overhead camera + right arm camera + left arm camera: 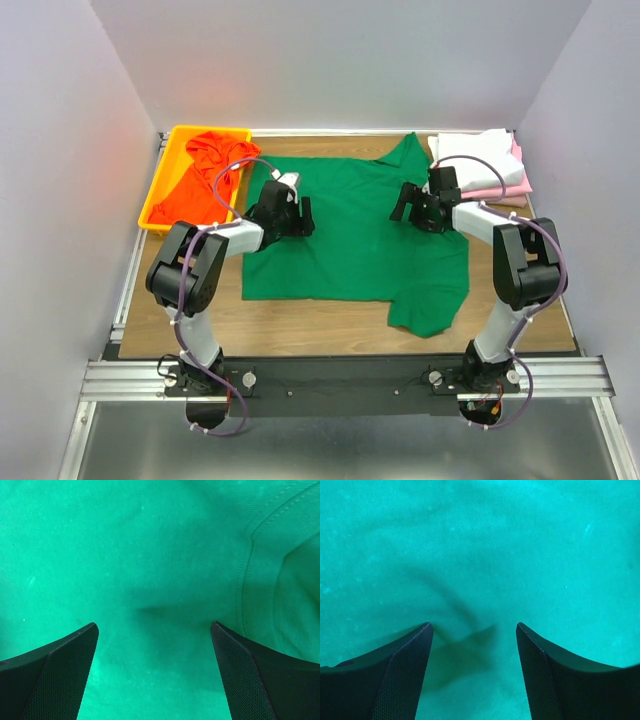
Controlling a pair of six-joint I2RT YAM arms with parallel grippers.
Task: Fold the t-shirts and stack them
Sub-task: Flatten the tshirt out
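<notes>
Cloth of the green shirt (350, 240) is lying spread flat across the middle of the wooden tabletop (300, 325), one sleeve reaching toward the far edge and the other lying at the near right. The left tool (300, 215) is standing over the shirt's left part, jaws wide apart and nothing between them. The right tool (404, 205) is standing over the right part, beside a stitched seam (245, 580), jaws likewise spread and holding nothing. Whether either tool is touching the cloth cannot be told.

The orange-red shirt (205, 175) is lying crumpled in the yellow tray (180, 138) at the far left corner. The white shirt (480, 160) is resting folded on the pink shirt (500, 192) at the far right corner.

Pale walls (330, 60) are enclosing the tabletop on three sides, and a metal rail (340, 378) is running along the near edge.

Count: four shirts, one tray, two tools.
</notes>
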